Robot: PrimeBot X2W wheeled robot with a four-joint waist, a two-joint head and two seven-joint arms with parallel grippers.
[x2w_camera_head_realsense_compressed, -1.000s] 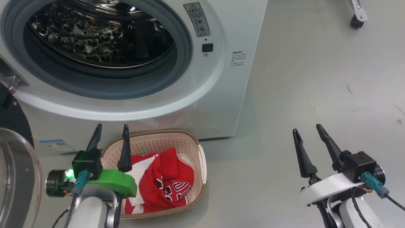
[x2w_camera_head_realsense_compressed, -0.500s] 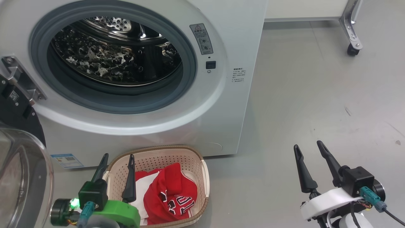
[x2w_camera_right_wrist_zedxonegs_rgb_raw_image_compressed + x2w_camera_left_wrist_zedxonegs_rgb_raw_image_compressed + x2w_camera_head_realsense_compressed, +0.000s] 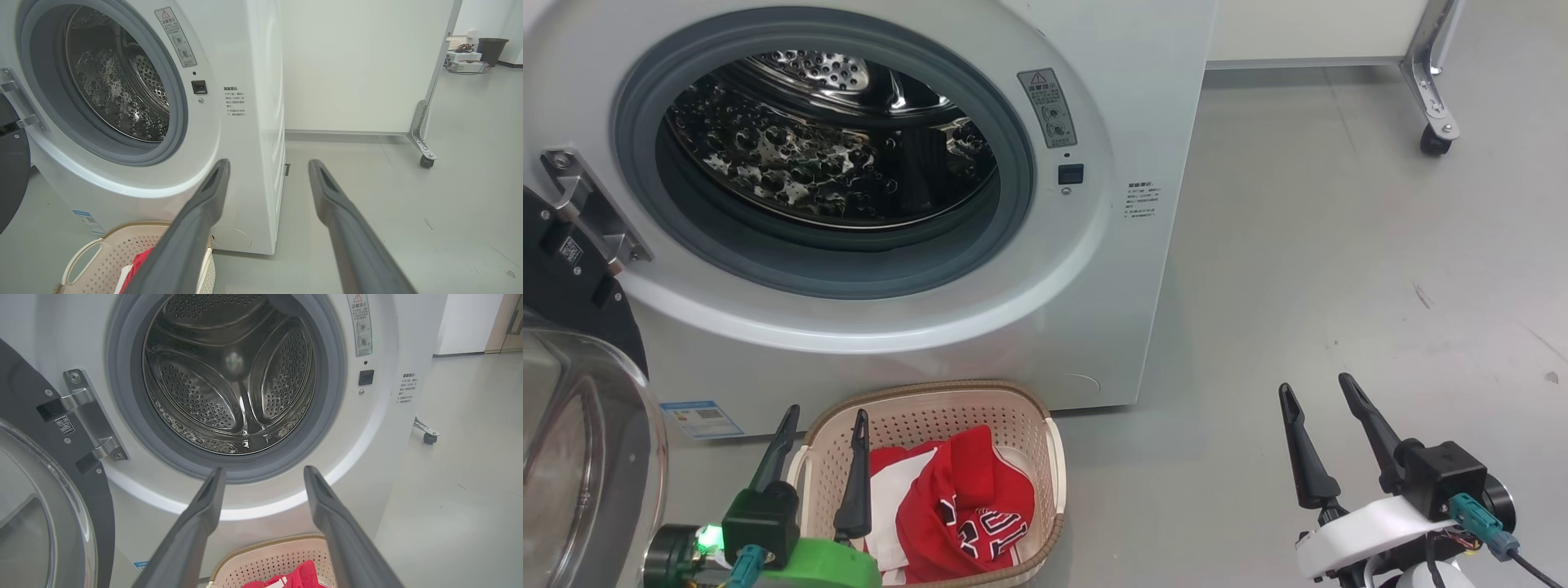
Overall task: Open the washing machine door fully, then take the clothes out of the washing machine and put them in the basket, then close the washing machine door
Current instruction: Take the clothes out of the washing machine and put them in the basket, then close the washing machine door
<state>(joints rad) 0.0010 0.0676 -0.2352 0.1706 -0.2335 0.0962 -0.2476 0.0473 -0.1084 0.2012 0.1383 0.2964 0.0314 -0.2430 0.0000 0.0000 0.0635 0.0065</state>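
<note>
The left gripper (image 3: pixel 826 411), fingers spread and empty, hangs by the left edge of the cream perforated plastic basket (image 3: pixel 980 385) holding red jerseys (image 3: pixel 980 498); the right gripper (image 3: pixel 1315 384), likewise spread, stands well apart.

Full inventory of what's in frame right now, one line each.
white front-loading washing machine: 1, white, upper left, drum looks empty
round black-rimmed glass door: 1, black and clear, open, far left
cream perforated plastic basket: 1, cream, floor before machine
red jerseys with white trim: heap, count unclear, red, in basket
small blue label: 1, blue, machine's lower front
black caster on metal leg: 1, black, upper right
left end effector: 1, dark fingers, open, by basket's left edge
right end effector: 1, dark fingers, open, lower right
</note>
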